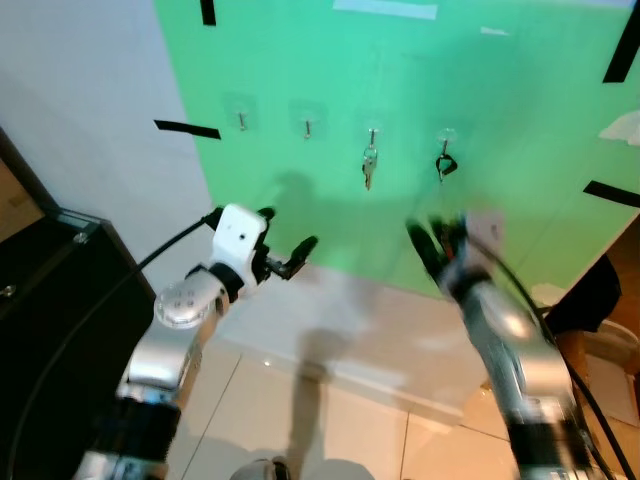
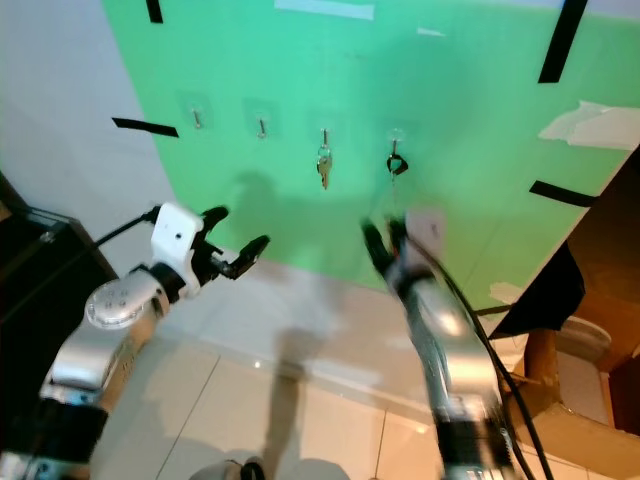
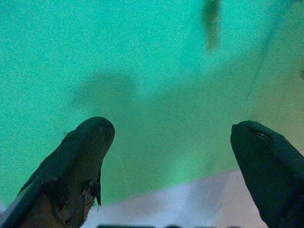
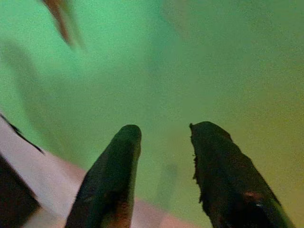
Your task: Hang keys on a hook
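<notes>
A green board (image 1: 400,90) on the wall carries a row of small clear hooks. The two left hooks (image 1: 241,118) (image 1: 308,125) are bare. A silver key (image 1: 369,166) hangs from the third hook, and a dark key bunch (image 1: 444,163) hangs from the fourth. My left gripper (image 1: 285,243) is held up below the bare hooks, open and holding nothing, its fingers (image 3: 85,156) wide apart. My right gripper (image 1: 437,240) is blurred below the dark key bunch, open and empty, with its fingertips (image 4: 123,147) facing the green board.
A black cabinet (image 1: 50,300) stands at my left. Black tape strips (image 1: 187,128) mark the board's edges. Cardboard boxes and a dark cloth (image 2: 560,300) sit at the right. Pale tiled floor (image 1: 330,410) lies below the wall.
</notes>
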### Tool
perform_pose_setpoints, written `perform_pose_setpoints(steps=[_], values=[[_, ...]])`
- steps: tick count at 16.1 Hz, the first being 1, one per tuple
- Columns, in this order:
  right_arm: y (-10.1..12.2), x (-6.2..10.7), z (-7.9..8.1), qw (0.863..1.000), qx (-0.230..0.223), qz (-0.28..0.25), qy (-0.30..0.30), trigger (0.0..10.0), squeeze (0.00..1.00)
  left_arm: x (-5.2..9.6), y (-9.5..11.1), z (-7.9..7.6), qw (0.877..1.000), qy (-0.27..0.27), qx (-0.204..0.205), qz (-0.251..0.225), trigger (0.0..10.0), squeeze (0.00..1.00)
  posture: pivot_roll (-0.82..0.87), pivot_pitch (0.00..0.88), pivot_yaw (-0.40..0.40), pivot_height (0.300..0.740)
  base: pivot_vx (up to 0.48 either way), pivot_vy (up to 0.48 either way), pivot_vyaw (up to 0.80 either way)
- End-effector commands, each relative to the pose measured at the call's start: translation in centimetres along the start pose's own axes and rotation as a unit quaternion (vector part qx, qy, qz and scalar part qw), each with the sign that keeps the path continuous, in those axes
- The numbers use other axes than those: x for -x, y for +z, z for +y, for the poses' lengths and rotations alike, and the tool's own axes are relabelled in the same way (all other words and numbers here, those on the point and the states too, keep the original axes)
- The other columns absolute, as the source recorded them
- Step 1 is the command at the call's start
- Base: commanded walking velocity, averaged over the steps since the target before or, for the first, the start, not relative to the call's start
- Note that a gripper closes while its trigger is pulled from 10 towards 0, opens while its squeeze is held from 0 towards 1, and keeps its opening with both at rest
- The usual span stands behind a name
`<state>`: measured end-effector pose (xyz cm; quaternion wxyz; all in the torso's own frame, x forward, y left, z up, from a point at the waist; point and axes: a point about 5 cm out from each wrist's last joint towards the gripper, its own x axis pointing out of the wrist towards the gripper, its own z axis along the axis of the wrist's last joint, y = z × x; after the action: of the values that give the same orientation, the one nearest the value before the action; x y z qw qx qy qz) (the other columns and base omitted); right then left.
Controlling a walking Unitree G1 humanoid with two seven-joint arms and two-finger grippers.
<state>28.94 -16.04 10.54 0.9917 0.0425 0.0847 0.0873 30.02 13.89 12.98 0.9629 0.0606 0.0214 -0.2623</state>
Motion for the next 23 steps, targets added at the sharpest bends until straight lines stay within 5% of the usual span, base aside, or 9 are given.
perform_pose_setpoints(steps=[1,9,15,18,20,23], values=[[-0.3,0.7,0.2,1.000,-0.005,0.001,-0.016,10.0,1.00,0.3,-0.1,0.3,1.000,0.023,0.002,0.002,10.0,0.05,-0.17,0.000,0.088,0.740,0.000,0.000,0.00],[-2.0,1.7,0.0,0.996,-0.066,0.037,-0.043,10.0,1.00,0.6,-0.8,0.3,0.997,0.078,0.005,0.005,10.0,0.06,-0.16,0.000,0.082,0.740,0.000,0.000,0.58],[-1.1,1.8,-1.6,0.996,-0.042,0.018,-0.073,10.0,1.00,0.8,-0.5,2.5,0.976,0.209,-0.049,-0.018,10.0,0.07,-0.16,0.000,0.071,0.740,0.000,0.000,0.76],[-0.9,2.0,-2.1,0.996,-0.028,0.022,-0.085,10.0,1.00,0.7,-0.8,2.4,0.978,0.208,-0.013,-0.004,10.0,0.22,-0.16,0.000,0.072,0.740,0.000,0.000,0.67],[-1.1,2.1,-2.1,0.996,0.000,0.028,-0.083,10.0,1.00,0.5,-0.9,2.4,0.979,0.204,0.008,0.003,10.0,0.41,-0.16,0.000,0.068,0.740,0.000,0.000,0.69],[-0.3,2.5,-3.1,0.996,0.023,0.004,-0.083,10.0,1.00,0.4,-0.8,2.0,0.984,0.177,-0.006,0.001,10.0,0.21,-0.17,0.000,0.077,0.740,0.000,0.000,0.33]])
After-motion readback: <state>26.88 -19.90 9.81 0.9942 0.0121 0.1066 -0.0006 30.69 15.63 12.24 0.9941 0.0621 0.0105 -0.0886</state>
